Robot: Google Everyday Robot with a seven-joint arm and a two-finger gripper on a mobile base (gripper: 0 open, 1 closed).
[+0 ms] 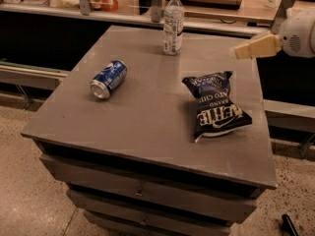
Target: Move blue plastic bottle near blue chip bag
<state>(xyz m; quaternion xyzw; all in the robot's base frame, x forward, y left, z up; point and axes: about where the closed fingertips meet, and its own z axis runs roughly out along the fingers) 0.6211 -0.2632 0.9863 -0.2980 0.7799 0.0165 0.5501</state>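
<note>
Camera view: one table (147,127) carries three things. One bottle (173,23) stands upright near the far edge. One chip bag (215,104) lies flat on the right half, well apart from the bottle. One can (109,79) lies on its side on the left half. The single gripper (253,46) hangs above the table's far right edge, touching none of the three. Whether it is spread or closed, one cannot tell.

The gripper (252,47) hovered above the table (147,132) at its right edge, bare top open toward the blue plastic bottle (173,26), blue chip bag (214,104) aside.
</note>
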